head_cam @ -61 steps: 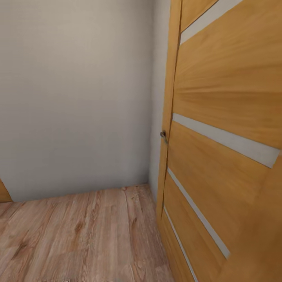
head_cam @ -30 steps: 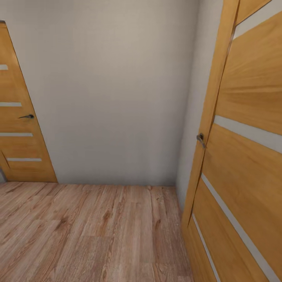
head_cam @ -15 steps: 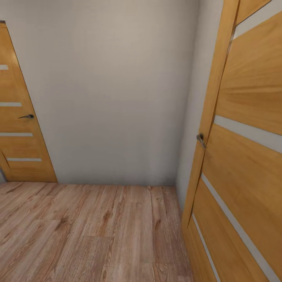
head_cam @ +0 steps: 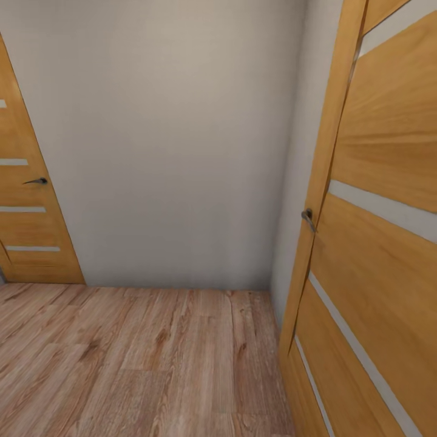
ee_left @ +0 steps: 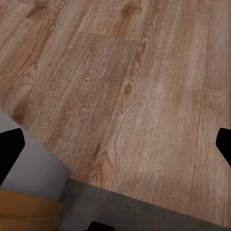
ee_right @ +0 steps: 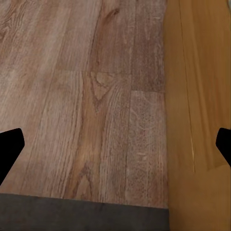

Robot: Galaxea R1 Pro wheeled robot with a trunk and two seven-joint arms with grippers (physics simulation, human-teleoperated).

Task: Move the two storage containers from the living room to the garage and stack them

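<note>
Neither of the two storage containers is in sight here, so where they are cannot be told from these views. The robot appears to be in transit, and nothing here shows a container set down or stacked; by that reading the whole carrying and stacking job looks to be still ahead, or at least unfinished.

The left pincer shows its dark fingertips at the far edges of its wrist view, spread wide and released, with nothing between them. The right pincer looks the same in its own wrist view: tips far apart, released, empty.

Beneath both lies a light wood-plank floor, warm brown with strong grain and knots. This is not dark concrete, so the robot is judged not to be in the garage. A dark grey strip shows along the near side in both wrist views, a grey floor where the wood planks end.

Ahead stands a plain pale wall. At the right an orange-wood door with pale horizontal slats stands open, close by, with a small metal handle. A second matching door stands shut against the far left.
</note>
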